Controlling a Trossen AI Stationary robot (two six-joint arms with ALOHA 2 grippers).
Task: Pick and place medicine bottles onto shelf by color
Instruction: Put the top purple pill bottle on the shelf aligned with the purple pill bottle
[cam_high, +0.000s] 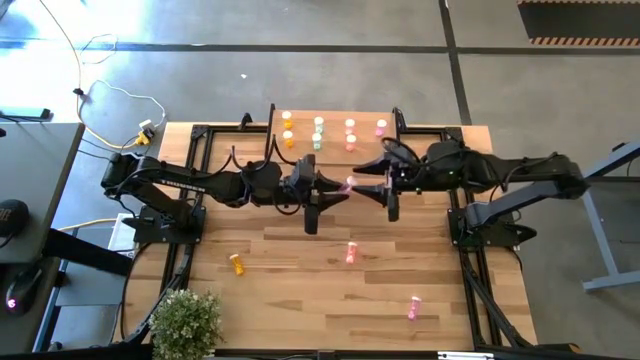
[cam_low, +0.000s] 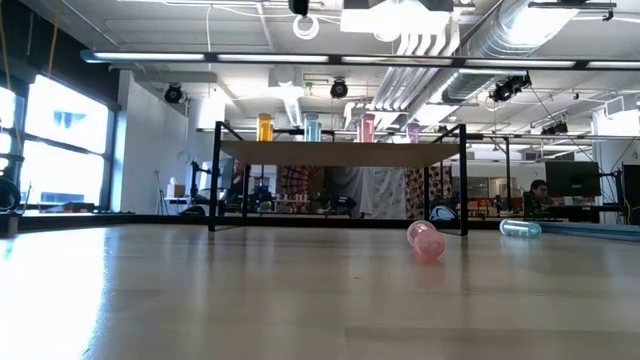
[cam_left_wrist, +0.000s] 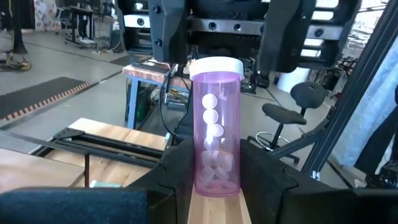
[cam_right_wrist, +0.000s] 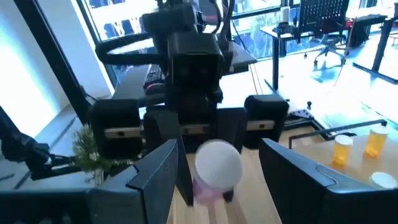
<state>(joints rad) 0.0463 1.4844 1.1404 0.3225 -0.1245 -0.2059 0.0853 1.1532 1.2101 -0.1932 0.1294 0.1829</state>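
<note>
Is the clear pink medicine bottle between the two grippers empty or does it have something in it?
Not empty: the left wrist view shows white balls inside the clear pink medicine bottle, held by the left gripper.

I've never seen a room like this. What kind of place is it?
Probably a robotics lab in a big open workshop or office. Exposed pipes and ducts run along the ceiling, desks with a monitor stand behind, and two robot arms share a wooden table above a bare concrete floor.
</note>
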